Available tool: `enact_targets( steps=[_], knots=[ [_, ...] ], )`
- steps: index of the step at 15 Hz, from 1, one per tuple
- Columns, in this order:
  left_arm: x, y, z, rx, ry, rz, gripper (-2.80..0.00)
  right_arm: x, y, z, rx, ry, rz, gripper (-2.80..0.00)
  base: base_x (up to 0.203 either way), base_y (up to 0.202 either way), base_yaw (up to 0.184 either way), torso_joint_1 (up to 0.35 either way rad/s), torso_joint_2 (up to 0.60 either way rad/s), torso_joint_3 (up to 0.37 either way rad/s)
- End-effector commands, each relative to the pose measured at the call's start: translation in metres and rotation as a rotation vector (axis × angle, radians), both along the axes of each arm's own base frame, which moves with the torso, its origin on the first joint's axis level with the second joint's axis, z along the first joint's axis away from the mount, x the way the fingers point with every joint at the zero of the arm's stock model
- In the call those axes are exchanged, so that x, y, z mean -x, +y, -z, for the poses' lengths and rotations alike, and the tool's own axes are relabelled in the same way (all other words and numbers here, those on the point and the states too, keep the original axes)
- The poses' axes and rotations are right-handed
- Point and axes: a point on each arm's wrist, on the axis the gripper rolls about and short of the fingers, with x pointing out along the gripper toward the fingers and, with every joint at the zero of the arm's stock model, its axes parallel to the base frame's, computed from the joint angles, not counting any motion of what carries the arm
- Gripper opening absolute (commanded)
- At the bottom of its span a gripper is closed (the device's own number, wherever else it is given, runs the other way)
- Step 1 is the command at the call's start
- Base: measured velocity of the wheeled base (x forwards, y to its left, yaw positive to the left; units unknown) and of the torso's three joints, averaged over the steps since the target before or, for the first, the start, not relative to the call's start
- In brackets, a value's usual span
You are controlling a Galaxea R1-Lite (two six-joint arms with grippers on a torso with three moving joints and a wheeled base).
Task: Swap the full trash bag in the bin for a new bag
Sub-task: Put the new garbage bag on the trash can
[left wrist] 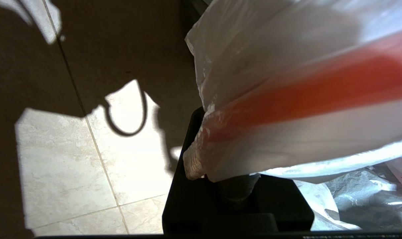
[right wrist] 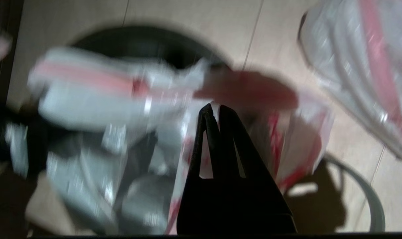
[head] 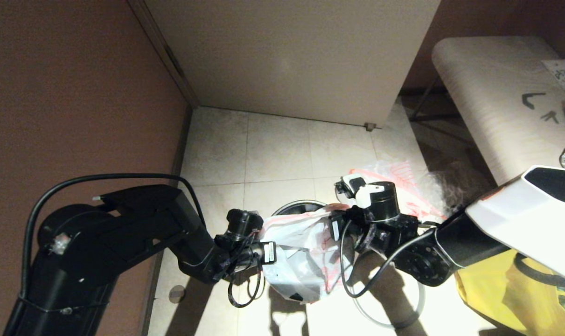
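The full trash bag (head: 294,242) hangs over the bin (head: 297,206); left hand (head: 267,252) and right hand (head: 334,228) are both closed on its edge, probably to lift it out

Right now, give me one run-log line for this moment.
left pincer: shut on full trash bag | right pincer: shut on same bag's edge | bag held over bin | new bag: floor behind

The left arm (head: 123,233) is matte black and blocky, with a thick black cable arching over it from nine o'clock toward its wrist and a small looped wire hanging below. The right arm (head: 506,224) has a glossy white shell with a black inset, black joints, a white-capped cylinder, and black curling cables. The right gripper (right wrist: 214,116) has slim, black, tapered fingers.
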Motion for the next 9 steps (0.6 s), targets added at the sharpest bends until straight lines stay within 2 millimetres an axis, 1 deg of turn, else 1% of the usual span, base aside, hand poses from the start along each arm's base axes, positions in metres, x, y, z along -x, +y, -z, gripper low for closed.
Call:
enact_targets(
  steps=[1, 4, 5, 9],
  knots=[
    [0.0, 0.0, -0.001, 0.002, -0.002, 0.0, -2.8, 0.022, -0.01, -0.009, 0.03, 0.065, -0.055, -2.8, 0.0, 0.0, 0.0, 0.0, 0.0, 0.0],
    [0.002, 0.0, -0.004, 0.021, 0.004, 0.022, -2.8, 0.015, -0.002, 0.006, 0.064, 0.11, -0.102, -2.8, 0.0, 0.0, 0.0, 0.0, 0.0, 0.0],
    [0.004, 0.0, -0.007, 0.039, 0.01, 0.043, -2.8, 0.01, 0.002, 0.01, 0.066, 0.111, -0.11, -2.8, 0.0, 0.0, 0.0, 0.0, 0.0, 0.0],
    [0.006, 0.002, -0.007, 0.047, 0.018, 0.058, -2.8, -0.013, 0.013, 0.02, 0.051, 0.112, -0.128, -2.8, 0.0, 0.0, 0.0, 0.0, 0.0, 0.0]
  ],
)
